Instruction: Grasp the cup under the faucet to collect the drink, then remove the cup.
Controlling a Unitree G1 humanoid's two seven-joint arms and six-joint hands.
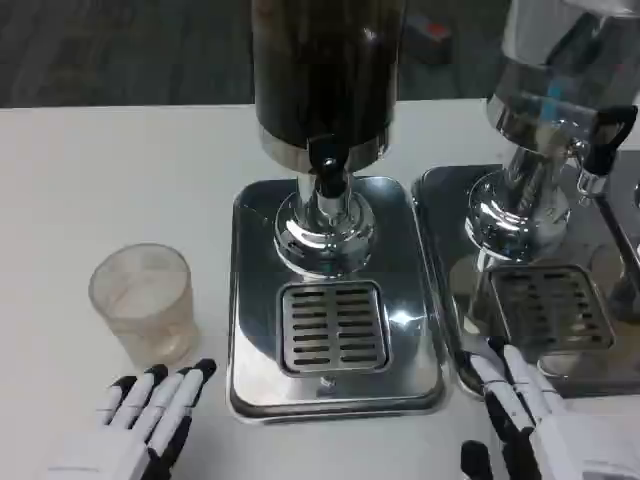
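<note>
No brand or writing is showing anywhere legible. Cup, clear plastic, is standing upright on the white desk, left of the dispenser, not under its faucet. Drip tray grate is lying bare below the faucet. Left hand is resting near edge, fingers spread w/ nothing held, fingertips just short of the cup. Right hand is lying open too, near the second dispenser's tray. Open desk is stretching left & far of the cup.
</note>
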